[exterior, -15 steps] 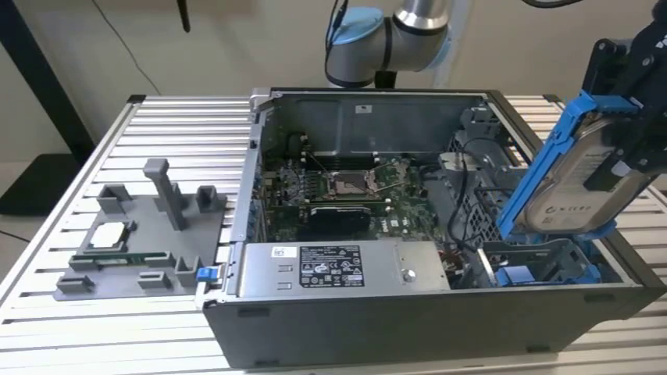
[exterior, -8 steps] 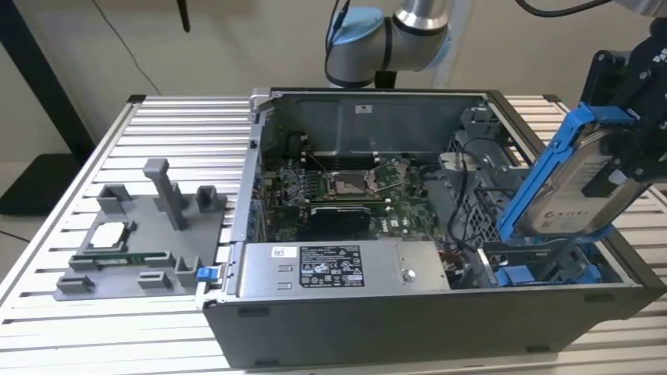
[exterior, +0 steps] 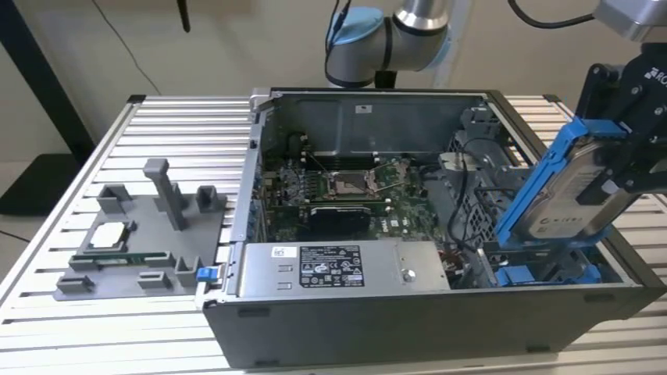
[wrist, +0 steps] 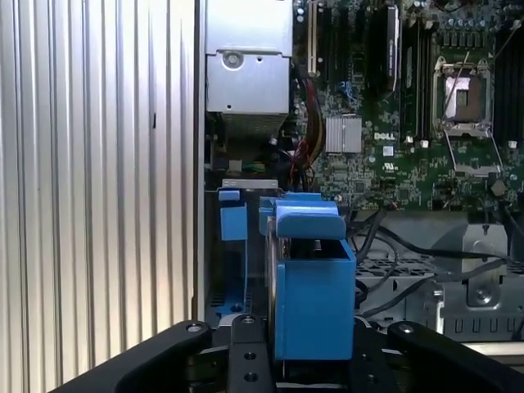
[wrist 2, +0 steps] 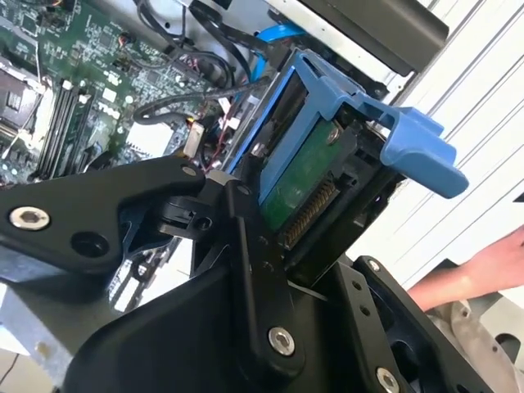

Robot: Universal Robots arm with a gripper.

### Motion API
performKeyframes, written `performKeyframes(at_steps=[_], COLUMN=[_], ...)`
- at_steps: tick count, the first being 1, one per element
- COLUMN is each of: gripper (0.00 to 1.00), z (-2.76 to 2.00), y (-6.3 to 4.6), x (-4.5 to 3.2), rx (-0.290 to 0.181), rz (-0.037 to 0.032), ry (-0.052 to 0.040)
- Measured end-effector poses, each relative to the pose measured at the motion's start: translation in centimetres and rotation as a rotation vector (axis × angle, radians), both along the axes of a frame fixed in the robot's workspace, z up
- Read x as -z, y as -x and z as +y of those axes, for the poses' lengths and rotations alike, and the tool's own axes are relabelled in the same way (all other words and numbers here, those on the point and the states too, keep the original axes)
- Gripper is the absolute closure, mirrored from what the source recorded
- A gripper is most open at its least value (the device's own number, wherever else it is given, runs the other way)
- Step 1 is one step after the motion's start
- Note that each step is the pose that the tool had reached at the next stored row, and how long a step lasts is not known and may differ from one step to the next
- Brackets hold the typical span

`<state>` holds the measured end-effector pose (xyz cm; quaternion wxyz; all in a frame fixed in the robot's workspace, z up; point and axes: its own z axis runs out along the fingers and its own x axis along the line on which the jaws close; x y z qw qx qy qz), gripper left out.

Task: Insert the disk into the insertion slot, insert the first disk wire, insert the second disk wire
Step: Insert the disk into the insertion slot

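The disk [exterior: 568,191], a silver drive with a white label in a bright blue frame, hangs tilted over the exterior view's right end of the open computer case. My gripper [exterior: 617,152] is shut on its upper end. The disk's lower end sits just above the insertion slot [exterior: 526,262], a grey drive bay with blue parts at the case's near corner on the exterior view's right. In the second wrist view the disk's green circuit board [wrist 2: 307,184] shows between black fingers [wrist 2: 250,246]. The first wrist view shows the blue frame [wrist: 311,286] end-on, held above the case.
The case holds a motherboard [exterior: 344,187], a grey power-supply box [exterior: 333,269] with a white sticker, and loose black cables [exterior: 474,160] beside the bay. A grey fixture [exterior: 146,234] with small parts lies on the slatted table. A person's hand [wrist 2: 491,270] is near the case.
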<state>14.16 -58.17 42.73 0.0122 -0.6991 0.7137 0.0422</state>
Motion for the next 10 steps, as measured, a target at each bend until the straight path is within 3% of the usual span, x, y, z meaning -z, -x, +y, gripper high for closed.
performKeyframes(at_steps=[10], gripper=[1.0], z=[-0.54], y=[0.0], x=[1.5], rx=[0.006], rz=[0.0], ry=[-0.0016])
